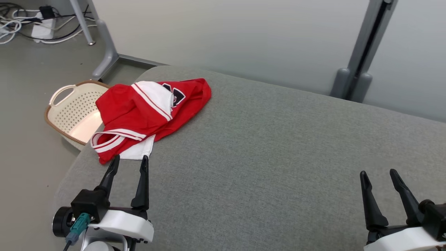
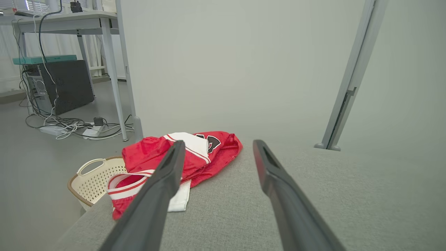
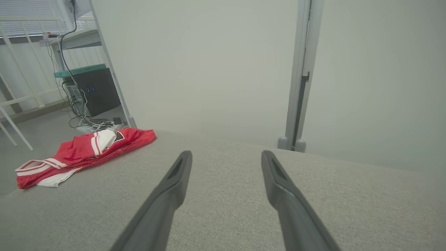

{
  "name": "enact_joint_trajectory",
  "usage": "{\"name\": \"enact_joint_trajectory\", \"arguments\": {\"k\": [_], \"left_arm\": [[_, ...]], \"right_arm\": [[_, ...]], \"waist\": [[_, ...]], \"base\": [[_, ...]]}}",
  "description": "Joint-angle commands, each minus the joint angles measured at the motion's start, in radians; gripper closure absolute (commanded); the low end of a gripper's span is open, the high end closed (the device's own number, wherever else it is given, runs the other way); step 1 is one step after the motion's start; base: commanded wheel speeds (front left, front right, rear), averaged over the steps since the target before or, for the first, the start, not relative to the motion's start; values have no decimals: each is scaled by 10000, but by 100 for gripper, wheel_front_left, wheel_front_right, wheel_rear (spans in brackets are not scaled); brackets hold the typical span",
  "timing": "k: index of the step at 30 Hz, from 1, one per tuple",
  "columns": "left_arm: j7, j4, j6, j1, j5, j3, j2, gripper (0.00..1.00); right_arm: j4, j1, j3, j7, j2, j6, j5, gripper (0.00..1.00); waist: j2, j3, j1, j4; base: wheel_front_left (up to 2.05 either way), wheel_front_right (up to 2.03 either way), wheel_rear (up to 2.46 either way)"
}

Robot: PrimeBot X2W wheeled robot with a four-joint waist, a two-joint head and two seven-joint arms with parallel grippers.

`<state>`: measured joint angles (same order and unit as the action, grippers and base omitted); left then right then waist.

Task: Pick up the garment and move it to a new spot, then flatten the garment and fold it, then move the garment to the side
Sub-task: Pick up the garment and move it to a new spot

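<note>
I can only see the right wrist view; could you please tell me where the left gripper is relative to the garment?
Observer: The left gripper is open, with its fingertips in the air above the table, short of the near edge of the garment, by the white flap. They do not touch it.
Operator: Thank you. Is there anything past the table's left corner?
Observer: Yes, a cream basket stands on the floor beside that corner of the table, right next to the garment.
</note>
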<state>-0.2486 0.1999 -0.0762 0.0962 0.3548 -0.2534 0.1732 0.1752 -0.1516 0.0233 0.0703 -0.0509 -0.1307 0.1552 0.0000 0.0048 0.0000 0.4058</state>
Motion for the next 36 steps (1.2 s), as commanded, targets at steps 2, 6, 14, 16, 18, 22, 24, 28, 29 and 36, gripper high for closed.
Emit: {"name": "enact_joint_trajectory", "arguments": {"k": [2,6,14,16,18,22,24,28,29,36], "left_arm": [[-80,-5,-47,191,-78,71,43,0],[-114,25,-86,207,-127,168,117,0],[-157,-140,-161,-21,-70,427,101,0],[-165,-176,-164,-28,-83,459,63,0],[-169,-212,-156,-5,-97,479,12,0],[-165,-214,-56,123,-138,530,-100,0],[-153,-185,-6,211,-186,530,-172,0],[-154,13,203,604,-235,596,-394,0],[-155,57,240,763,-239,633,-473,0],[-148,1143,670,2547,-145,1122,-1016,0]], "right_arm": [[81,109,-51,26,-17,0,-77,0],[112,144,-89,82,-15,0,-102,0],[104,374,-294,219,-39,0,-172,0],[90,458,-298,231,-81,0,-169,0],[92,498,-277,250,-134,0,-177,0],[154,568,-223,311,-233,0,-196,0],[221,618,-187,362,-280,0,-207,0],[537,725,-147,577,-391,0,-276,0],[677,800,-167,685,-456,0,-327,0],[1854,1699,-186,1573,-1305,0,-560,0]], "waist": [[0,131,0,520],[0,180,0,1021],[0,357,0,1290],[0,402,0,1302],[0,463,0,1313],[0,638,0,1338],[0,776,0,1352],[0,1305,0,1309],[0,1548,0,1233],[0,3862,0,580]], "base": [[0,0,0],[0,0,0],[0,0,0],[0,0,0],[0,0,0],[0,0,0],[0,0,0],[0,0,0],[0,0,0],[0,0,0]]}}
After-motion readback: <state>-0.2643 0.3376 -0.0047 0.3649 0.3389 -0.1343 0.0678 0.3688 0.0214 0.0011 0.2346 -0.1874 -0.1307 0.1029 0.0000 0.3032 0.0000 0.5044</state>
